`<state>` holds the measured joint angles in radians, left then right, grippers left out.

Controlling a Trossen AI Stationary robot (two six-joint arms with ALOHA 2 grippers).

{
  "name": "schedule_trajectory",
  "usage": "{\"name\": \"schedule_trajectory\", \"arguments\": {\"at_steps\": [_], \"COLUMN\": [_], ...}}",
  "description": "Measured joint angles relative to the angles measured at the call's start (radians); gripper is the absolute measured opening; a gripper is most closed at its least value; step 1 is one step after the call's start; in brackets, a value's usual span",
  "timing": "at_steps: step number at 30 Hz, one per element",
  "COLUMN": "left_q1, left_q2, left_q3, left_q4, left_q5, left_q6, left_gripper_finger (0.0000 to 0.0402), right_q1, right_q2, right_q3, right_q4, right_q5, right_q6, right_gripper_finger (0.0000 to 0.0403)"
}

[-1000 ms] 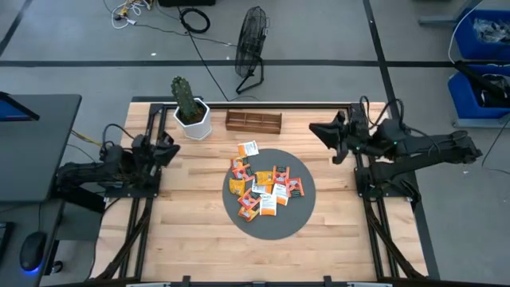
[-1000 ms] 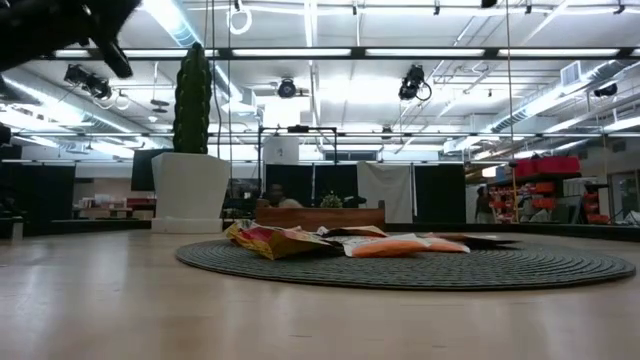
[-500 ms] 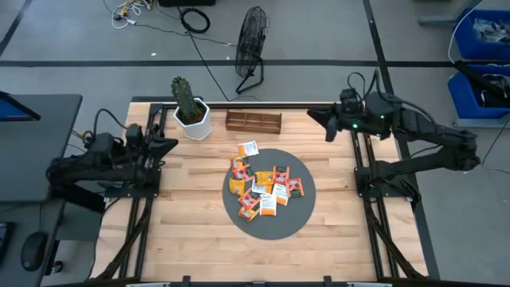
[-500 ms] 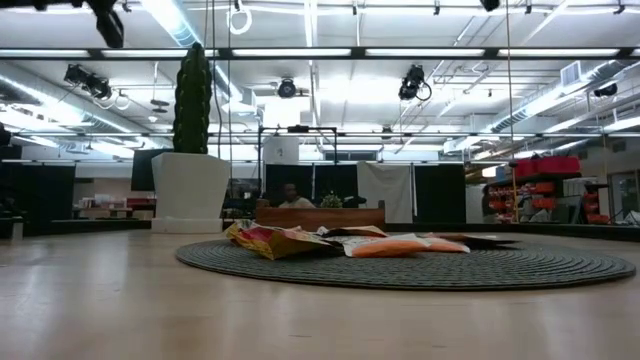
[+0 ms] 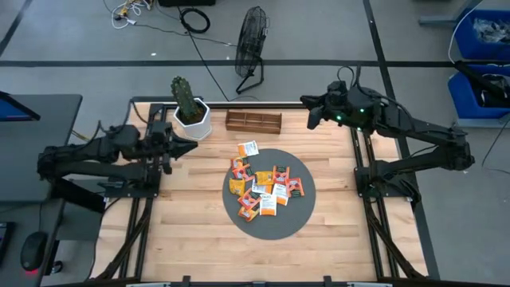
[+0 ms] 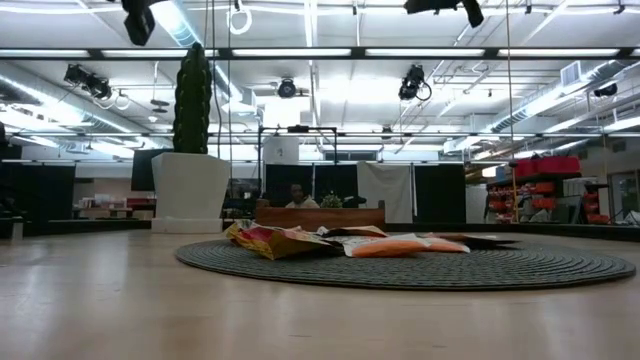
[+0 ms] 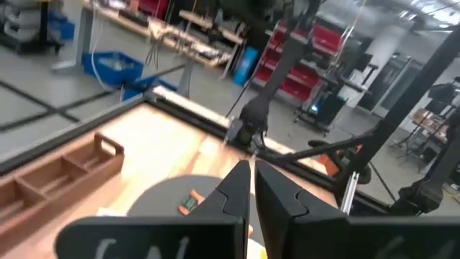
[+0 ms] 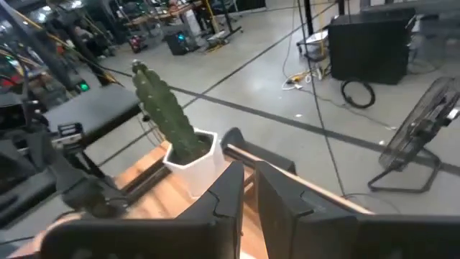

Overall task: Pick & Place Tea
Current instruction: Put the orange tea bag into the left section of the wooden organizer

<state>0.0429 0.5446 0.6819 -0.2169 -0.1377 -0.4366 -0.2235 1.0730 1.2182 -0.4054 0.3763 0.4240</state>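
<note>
Both arms have swung inward since a second ago, the left tool (image 5: 188, 143) clenched and right tool (image 5: 306, 101) slightly open, both empty above the desk (image 5: 191, 231), so overlapping tea sachets (image 5: 263, 190) on the grey disc (image 5: 299, 215) risk a double pick.

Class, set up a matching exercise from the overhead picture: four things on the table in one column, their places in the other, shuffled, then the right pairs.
Things:
1. tea sachets
2. cactus pot
3. wooden tray
4. right gripper

Places:
A. far left corner of the table
B. above the table's far right part
C. piled on the grey disc
D. far edge, between cactus and right gripper

Pairs: 1-C, 2-A, 3-D, 4-B
</note>
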Motion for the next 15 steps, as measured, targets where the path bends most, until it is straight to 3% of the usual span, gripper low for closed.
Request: {"name": "schedule_trajectory", "arguments": {"at_steps": [6,10,15], "left_q1": [0.000,0.000,0.000], "left_q2": [0.075,0.115,0.145], "left_q3": [0.000,0.000,0.001], "left_q4": [0.002,0.002,0.003], "left_q5": [-0.010,-0.012,-0.023], "left_q6": [-0.046,-0.053,-0.042], "left_gripper_finger": [0.0026,0.0026,0.0026], "right_q1": [-0.019,-0.015,-0.020], "right_q2": [0.042,0.061,0.071], "right_q3": [0.000,0.000,0.000], "right_q4": [-0.080,-0.156,-0.144], "right_q5": [-0.208,-0.322,-0.279], "right_q6": [-0.046,-0.150,-0.215], "right_gripper_finger": [0.0051,0.0086,0.0141]}}
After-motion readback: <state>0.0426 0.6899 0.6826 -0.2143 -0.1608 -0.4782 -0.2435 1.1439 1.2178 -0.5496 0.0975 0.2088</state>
